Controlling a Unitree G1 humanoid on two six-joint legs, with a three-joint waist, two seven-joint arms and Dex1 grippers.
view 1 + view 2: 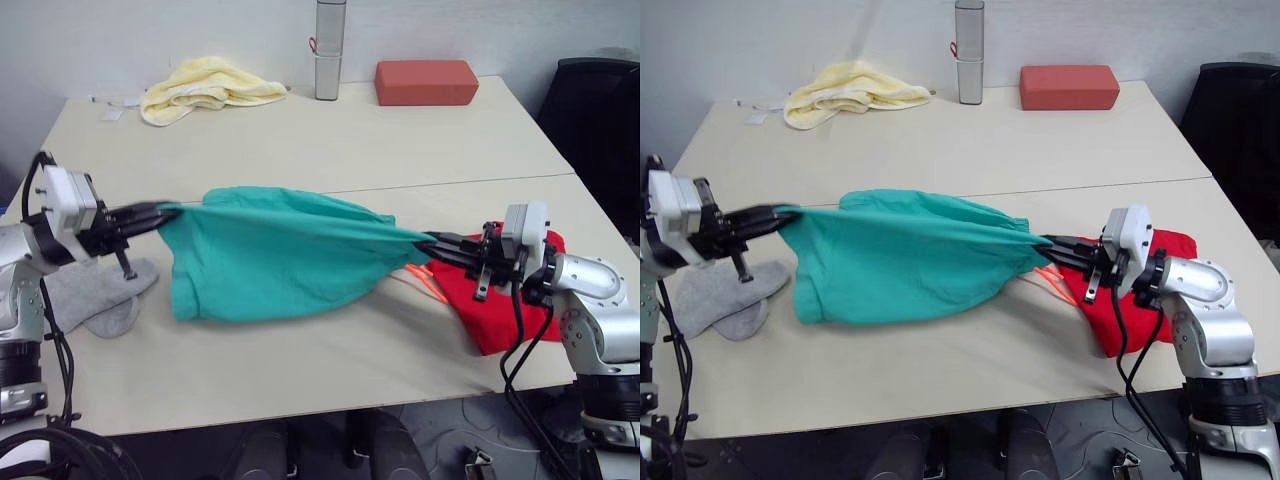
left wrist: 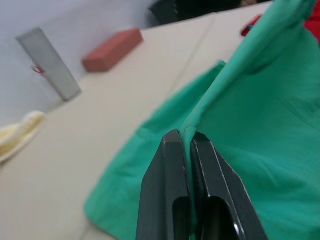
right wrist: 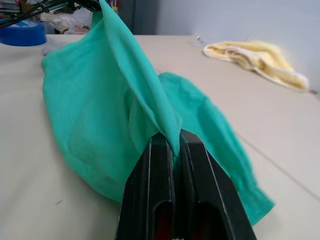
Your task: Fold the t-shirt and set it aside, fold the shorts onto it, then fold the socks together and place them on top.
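Note:
The teal-green shorts hang stretched between my two grippers above the table, their lower edge drooping onto the tabletop. My left gripper is shut on the shorts' left end, and my right gripper is shut on their right end. An orange drawstring dangles below the right end. The red t-shirt lies folded on the table under my right arm. The grey socks rest flat on the table below my left gripper. In the wrist views the black fingers pinch teal fabric.
At the far edge of the table lie a pale yellow towel, an upright grey cylinder and a brick-red block. A black chair stands at the right.

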